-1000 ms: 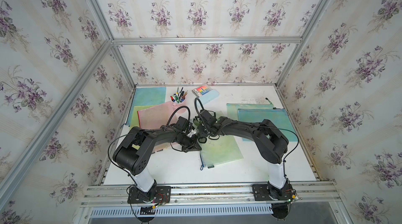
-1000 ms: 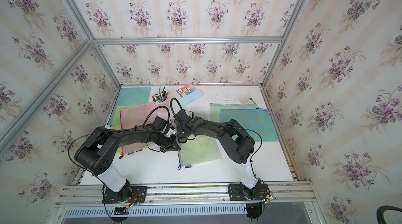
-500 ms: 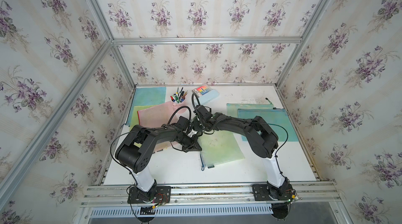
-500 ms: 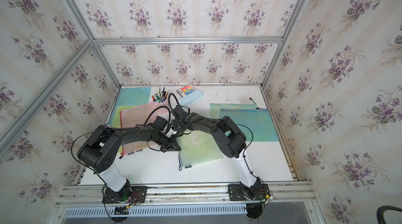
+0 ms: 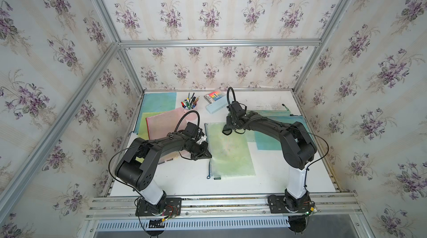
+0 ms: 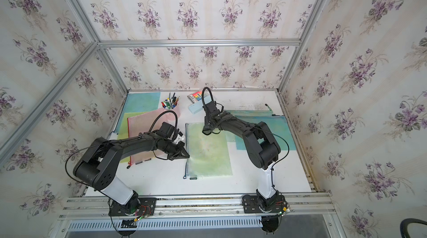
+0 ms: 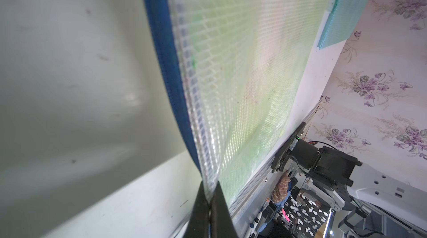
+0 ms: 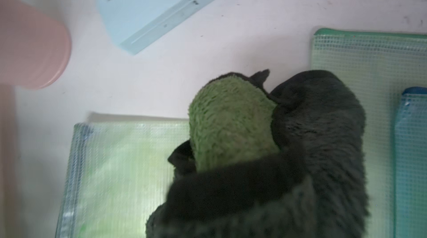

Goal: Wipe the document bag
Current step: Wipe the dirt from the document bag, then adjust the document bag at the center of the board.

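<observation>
The document bag (image 5: 228, 149) (image 6: 206, 149) is a green mesh pouch with a blue zipper edge, lying flat mid-table. My left gripper (image 5: 206, 154) (image 6: 184, 154) is shut on its zipper edge. In the left wrist view the black fingertips (image 7: 211, 198) pinch the clear mesh rim of the bag (image 7: 242, 63). My right gripper (image 5: 227, 130) (image 6: 206, 130) is shut on a dark cloth with a green side (image 8: 231, 121). It presses the cloth on the far end of the bag (image 8: 120, 167). The cloth hides the right jaws.
A pink pen cup (image 5: 189, 109), a pale blue box (image 5: 216, 107) and a crayon box (image 5: 213, 95) stand at the back. Pink and yellow bags (image 5: 166, 123) lie under the left arm. Teal bags (image 5: 272, 137) lie on the right beside the document bag.
The right gripper with the cloth has slid from beside the left gripper to the right, toward the bag's far end. The left gripper has stayed shut on the zipper edge.
</observation>
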{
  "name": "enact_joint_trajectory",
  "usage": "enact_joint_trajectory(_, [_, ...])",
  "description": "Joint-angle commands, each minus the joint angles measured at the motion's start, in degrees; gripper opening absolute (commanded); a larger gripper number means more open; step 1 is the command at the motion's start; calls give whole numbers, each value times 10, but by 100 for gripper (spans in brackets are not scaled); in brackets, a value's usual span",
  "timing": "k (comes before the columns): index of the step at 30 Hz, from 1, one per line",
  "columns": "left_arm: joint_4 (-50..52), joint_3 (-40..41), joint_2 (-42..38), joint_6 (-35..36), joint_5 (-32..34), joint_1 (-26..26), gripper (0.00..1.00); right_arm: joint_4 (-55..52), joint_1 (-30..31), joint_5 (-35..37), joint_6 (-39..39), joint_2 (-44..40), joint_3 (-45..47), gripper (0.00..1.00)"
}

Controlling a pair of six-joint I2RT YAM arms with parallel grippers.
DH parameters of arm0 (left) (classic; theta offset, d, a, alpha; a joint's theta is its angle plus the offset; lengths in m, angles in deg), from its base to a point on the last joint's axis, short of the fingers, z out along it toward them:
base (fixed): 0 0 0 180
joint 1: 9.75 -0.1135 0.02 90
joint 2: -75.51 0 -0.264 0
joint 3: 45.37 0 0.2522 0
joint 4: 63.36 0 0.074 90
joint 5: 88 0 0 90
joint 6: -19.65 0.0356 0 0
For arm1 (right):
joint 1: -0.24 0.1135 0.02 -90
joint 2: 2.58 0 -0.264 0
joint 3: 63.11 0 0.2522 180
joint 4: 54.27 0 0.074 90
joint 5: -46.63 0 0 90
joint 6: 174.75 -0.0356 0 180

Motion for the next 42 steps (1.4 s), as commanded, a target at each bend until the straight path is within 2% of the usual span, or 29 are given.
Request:
enact_joint_trajectory(1, [14, -8, -6, 3, 16, 0, 0, -6, 40, -2, 5, -24, 18, 23])
enact_joint_trajectory(4, [26, -17, -3, 12, 18, 1, 0, -17, 99, 14, 5, -15, 30, 23])
enact_joint_trajectory(6, [32, -20, -4, 15, 21, 0, 0, -25, 115, 17, -9, -4, 44, 23])
enact_joint_trajectory(11, [75, -29, -30, 37, 46, 0, 0, -27, 79, 59, -32, -37, 108, 23])
enact_joint_trajectory(15, [187, -62, -90, 87, 82, -22, 0, -62, 68, 113, -26, -106, 120, 23])
enact_joint_trajectory(20, [402, -174, -189, 157, 229, -52, 0, -39, 68, 101, -45, -210, 164, 23])
enact_joint_trajectory(22, [474, -241, -211, 186, 312, -56, 0, -40, 68, 102, -48, -237, 183, 24])
enact_joint_trajectory(25, [577, -359, -202, 232, 386, -57, 0, -42, 67, 103, -46, -262, 215, 24])
enact_joint_trajectory(27, [640, -431, -182, 259, 408, -55, 0, -45, 67, 102, -47, -278, 232, 24])
enact_joint_trajectory(31, [715, -516, -143, 284, 435, -4, 0, -40, 58, 97, -56, -318, 261, 24])
enact_joint_trajectory(37, [773, -545, -36, 205, 540, 141, 0, -49, 28, 84, -54, -356, 275, 24])
enact_joint_trajectory(42, [774, -543, -15, 156, 611, 164, 0, -51, 7, 74, -53, -377, 294, 24])
